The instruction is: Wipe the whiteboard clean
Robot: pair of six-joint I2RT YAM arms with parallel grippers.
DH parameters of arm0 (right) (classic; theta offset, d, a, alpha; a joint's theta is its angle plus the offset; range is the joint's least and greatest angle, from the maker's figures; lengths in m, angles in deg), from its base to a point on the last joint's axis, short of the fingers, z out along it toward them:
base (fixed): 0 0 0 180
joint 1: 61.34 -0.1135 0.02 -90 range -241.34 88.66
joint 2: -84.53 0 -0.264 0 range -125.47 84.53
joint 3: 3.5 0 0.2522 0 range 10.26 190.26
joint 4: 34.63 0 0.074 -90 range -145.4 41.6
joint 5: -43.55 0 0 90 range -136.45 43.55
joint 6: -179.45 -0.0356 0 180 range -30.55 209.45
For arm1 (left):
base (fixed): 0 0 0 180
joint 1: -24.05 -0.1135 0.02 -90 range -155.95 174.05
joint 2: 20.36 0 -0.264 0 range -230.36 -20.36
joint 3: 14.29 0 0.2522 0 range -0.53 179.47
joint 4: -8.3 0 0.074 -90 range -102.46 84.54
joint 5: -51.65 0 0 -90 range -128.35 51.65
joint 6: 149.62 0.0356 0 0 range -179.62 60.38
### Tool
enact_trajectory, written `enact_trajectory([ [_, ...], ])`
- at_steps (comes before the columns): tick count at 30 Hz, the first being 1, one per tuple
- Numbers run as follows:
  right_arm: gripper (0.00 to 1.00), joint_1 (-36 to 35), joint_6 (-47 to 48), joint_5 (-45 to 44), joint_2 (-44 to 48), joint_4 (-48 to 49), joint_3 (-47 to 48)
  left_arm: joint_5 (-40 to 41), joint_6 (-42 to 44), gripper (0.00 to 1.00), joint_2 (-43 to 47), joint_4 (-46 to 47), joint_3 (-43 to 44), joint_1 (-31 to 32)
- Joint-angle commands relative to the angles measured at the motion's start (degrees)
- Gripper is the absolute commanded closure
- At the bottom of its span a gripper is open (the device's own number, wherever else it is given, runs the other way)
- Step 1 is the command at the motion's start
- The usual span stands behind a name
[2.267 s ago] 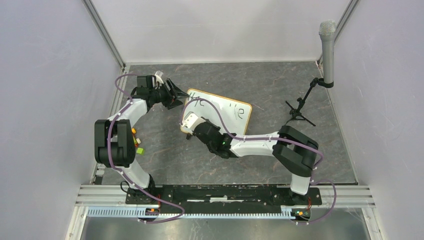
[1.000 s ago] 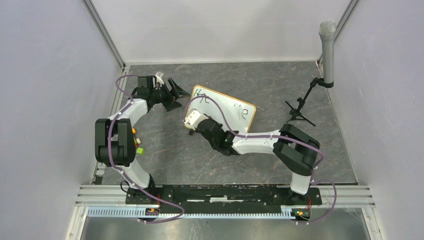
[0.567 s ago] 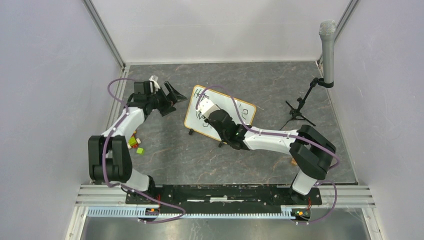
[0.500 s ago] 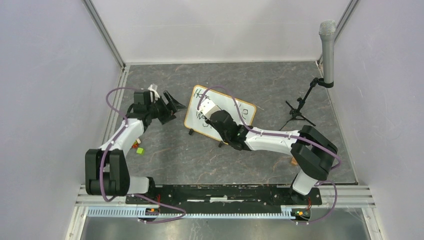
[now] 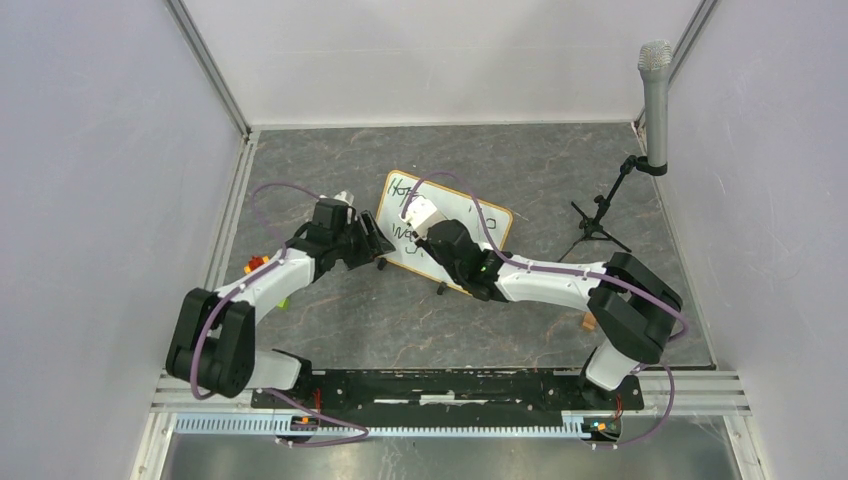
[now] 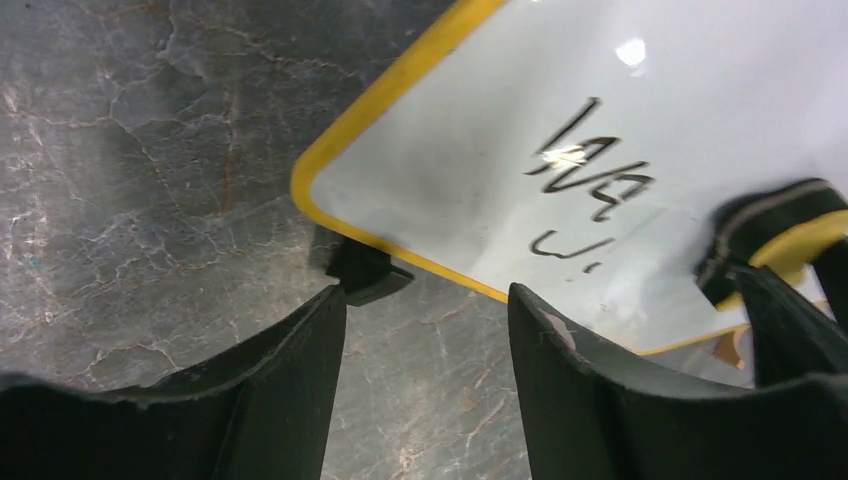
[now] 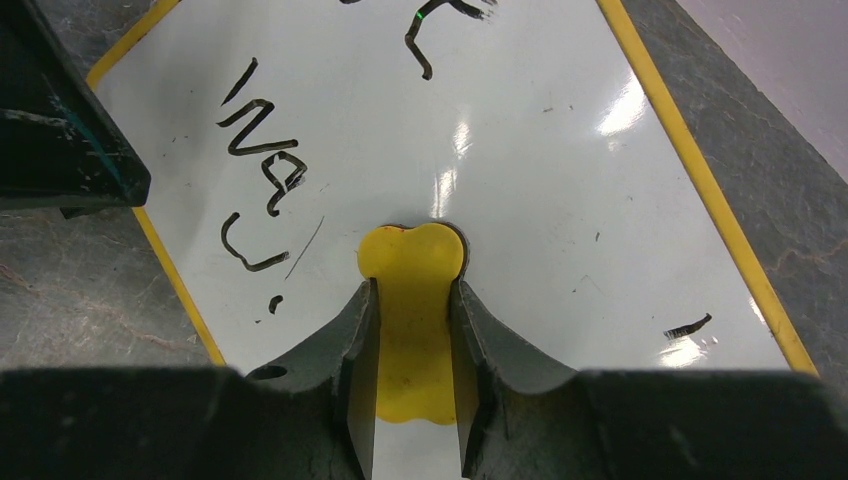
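The whiteboard [image 5: 452,207] lies centrally on the desk [image 5: 330,330]. Your right hand [image 7: 412,285] grips a yellow eraser [image 7: 412,250]; your left hand [image 6: 425,295] gapes empty beside the clip foot [image 6: 365,272]. Unbraced, the whiteboard may slide under wiping.

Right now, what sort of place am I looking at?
Probably a lab robot test cell: a left arm and right arm bolted to a rail, white walls around the table, and a microphone on a stand.

One whiteboard [image 7: 560,150], one yellow eraser [image 7: 412,320], one microphone [image 5: 655,100], two grippers [image 6: 428,300] [image 7: 412,285], perhaps three blocks [image 5: 256,265] [image 5: 284,300] [image 5: 590,322]
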Motion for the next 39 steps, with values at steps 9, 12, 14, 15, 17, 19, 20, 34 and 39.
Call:
enact_trajectory([
  [9, 0.67, 0.63, -1.12, 2.3, 2.41, 0.91, -1.1, -2.36, 1.08, 0.42, -6.25, 13.17, -3.5, 2.01],
  [12, 0.67, 0.71, -1.19, 2.85, 2.68, 1.54, -1.71, -3.14, 0.4, 0.44, -7.6, 14.52, -3.96, 2.02],
  [14, 0.67, 0.65, -1.1, 2.92, 2.65, 1.57, -1.77, -4.3, -0.73, 0.47, -8.44, 16.28, -4.42, 2.4],
  [15, 0.67, 0.68, -1.1, 2.96, 2.65, 1.53, -1.68, -4.67, -1.21, 0.48, -8.69, 16.69, -4.64, 2.77],
  [17, 0.67, 0.67, -1.05, 3.13, 2.51, 1.56, -1.78, -5.05, -2.23, 0.5, -8.66, 17.73, -5.26, 3.96],
  [19, 0.67, 0.69, -0.78, 3.47, 2.34, 1.97, -1.85, -5.87, -4.46, 0.5, -7.79, 18.98, -6.37, 5.13],
  [20, 0.67, 0.64, -0.52, 4.04, 2.16, 2.25, -1.92, -6.61, -6.22, 0.5, -7.28, 20.16, -7.2, 5.67],
  [34, 0.67, 0.66, 4.65, 5.83, 1.24, 7.48, -4.76, -10.19, -8.97, 0.15, 10.26, 9.34, -10.13, 4.89],
  [39, 0.67, 0.66, 3.03, 4.91, 1.71, 9.11, -5.98, -16.43, -1.81, 0.02, 10.35, 4.59, -0.28, -7.21],
])
